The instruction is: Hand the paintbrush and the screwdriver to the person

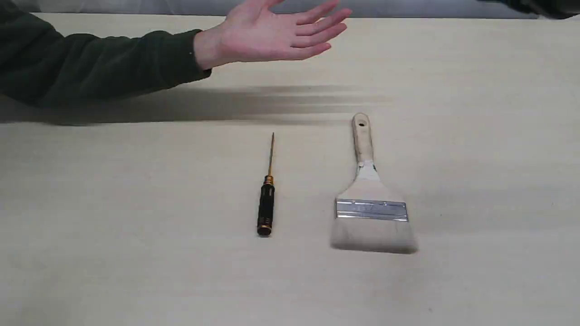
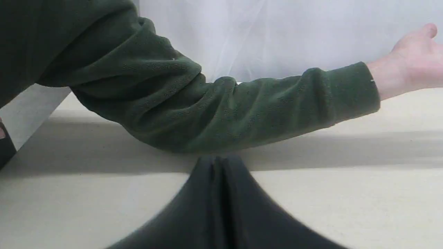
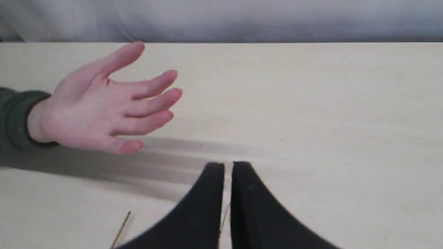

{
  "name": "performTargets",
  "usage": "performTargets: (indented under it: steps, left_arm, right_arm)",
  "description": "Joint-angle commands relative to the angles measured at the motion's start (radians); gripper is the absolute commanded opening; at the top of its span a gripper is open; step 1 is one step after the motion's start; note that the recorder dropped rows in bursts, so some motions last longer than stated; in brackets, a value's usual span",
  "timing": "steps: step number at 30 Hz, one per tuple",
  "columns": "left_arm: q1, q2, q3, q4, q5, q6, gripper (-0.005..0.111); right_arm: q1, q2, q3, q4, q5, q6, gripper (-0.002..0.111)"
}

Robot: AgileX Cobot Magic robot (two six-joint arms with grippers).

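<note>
Setting: staged demonstration bench, lab-like. Evidence: bare pale beige wood-grain tabletop [image 1: 136,271]; plain grey-white cloth backdrop [image 3: 242,17] behind it; slim black-and-gold screwdriver [image 1: 266,206] and wide wooden-handled paintbrush [image 1: 370,210] laid out parallel

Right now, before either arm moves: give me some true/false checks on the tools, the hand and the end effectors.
1. The screwdriver lies flat on the table, left of the paintbrush in the exterior view. True.
2. The person's hand grips the paintbrush. False: the hand is open and empty above the table, and the paintbrush lies on the table.
3. The paintbrush's bristles point toward the far edge of the table. False: its handle points that way, and the bristles face the near edge.
4. The right end effector is shut and holds neither tool. True.
5. The left end effector is wide open. False: its fingers are pressed together.
</note>
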State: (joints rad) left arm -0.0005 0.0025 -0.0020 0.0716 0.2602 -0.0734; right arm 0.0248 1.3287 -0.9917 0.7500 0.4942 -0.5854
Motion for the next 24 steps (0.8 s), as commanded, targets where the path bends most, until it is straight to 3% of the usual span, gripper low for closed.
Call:
performTargets:
  steps: [1,6,16,21,24]
  left_arm:
    - [-0.007,-0.002,0.002,-0.001,-0.012,-0.002,0.0]
    - [-0.007,-0.002,0.002,-0.001,-0.012,-0.002,0.0]
    - [-0.007,-0.002,0.002,-0.003,-0.01,-0.002,0.0]
    - [-0.007,-0.002,0.002,-0.003,-0.01,-0.002,0.0]
    - [-0.007,-0.002,0.002,-0.003,-0.01,-0.002,0.0]
  right_arm:
    - [0.098,0.062,-0.007,-0.057,-0.082,0.001,0.004]
    - [0.223,0.173,-0.007,-0.212,-0.204,0.152,0.004]
    - [0.247,0.359,-0.017,-0.251,-0.151,0.178,0.006]
    - [0.248,0.421,-0.077,-0.251,-0.019,0.181,0.022]
    - [0.248,0.447,-0.11,-0.249,0.045,0.216,0.038]
